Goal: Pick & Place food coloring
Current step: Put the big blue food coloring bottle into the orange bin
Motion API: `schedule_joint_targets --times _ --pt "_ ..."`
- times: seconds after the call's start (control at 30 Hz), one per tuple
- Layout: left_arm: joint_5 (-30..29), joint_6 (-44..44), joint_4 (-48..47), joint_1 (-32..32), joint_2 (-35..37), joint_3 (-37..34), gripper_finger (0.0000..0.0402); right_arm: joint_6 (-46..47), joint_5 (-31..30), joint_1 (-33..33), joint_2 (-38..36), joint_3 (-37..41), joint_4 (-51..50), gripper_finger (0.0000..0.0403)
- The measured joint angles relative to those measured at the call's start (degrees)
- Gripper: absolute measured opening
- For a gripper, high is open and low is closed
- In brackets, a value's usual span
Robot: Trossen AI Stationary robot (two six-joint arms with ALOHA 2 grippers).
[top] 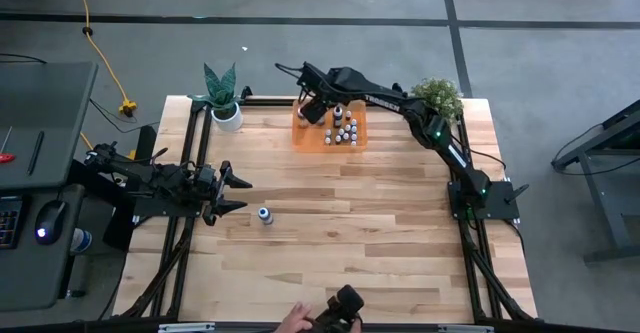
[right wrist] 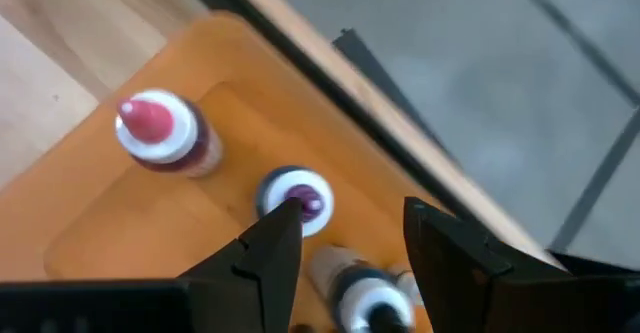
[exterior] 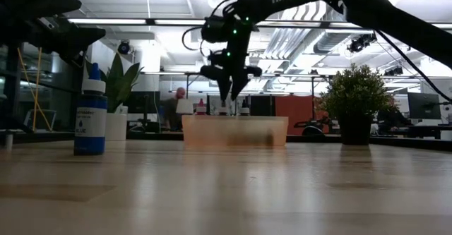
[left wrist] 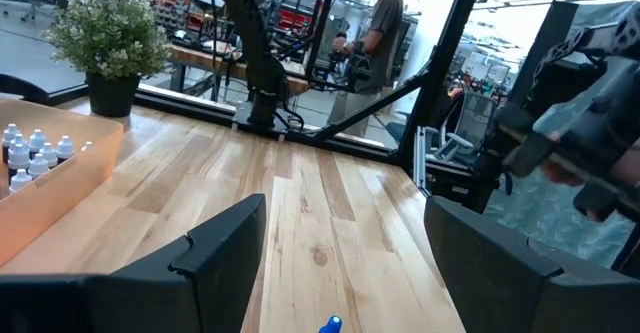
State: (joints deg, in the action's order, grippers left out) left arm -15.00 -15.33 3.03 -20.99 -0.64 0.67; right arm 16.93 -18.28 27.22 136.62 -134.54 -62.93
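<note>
The food coloring bottles (top: 342, 128) stand clustered in an orange tray (top: 303, 133) at the table's far side. One blue bottle with a pale cap (top: 264, 215) stands upright alone on the wood, nearer the left side (exterior: 90, 118). My right gripper (right wrist: 350, 238) is open and points down over the tray's far left part (top: 318, 108). Its fingers hover above a red-topped bottle (right wrist: 160, 133), a purple-topped bottle (right wrist: 297, 195) and a dark one (right wrist: 360, 293). My left gripper (top: 236, 193) is open, just left of the lone blue bottle, whose tip (left wrist: 330, 325) shows between the fingers.
A snake plant in a white pot (top: 222, 98) stands at the far left corner and a bushy potted plant (top: 437, 95) at the far right. A person's hand with a dark device (top: 320, 318) shows at the near edge. Bare wood (top: 380, 233) lies between tray and near edge.
</note>
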Motion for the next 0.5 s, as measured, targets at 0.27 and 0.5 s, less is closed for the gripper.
schedule_joint_targets --times 0.27,0.5 --pt "0.0 0.0 0.0 0.0 0.0 0.0 0.0271 -6.2 1.0 -1.3 -7.4 1.1 4.8 0.0165" --pt "0.0 0.0 0.0 0.0 0.0 0.0 0.0271 -12.8 11.0 -4.6 -14.9 1.1 11.8 0.0165"
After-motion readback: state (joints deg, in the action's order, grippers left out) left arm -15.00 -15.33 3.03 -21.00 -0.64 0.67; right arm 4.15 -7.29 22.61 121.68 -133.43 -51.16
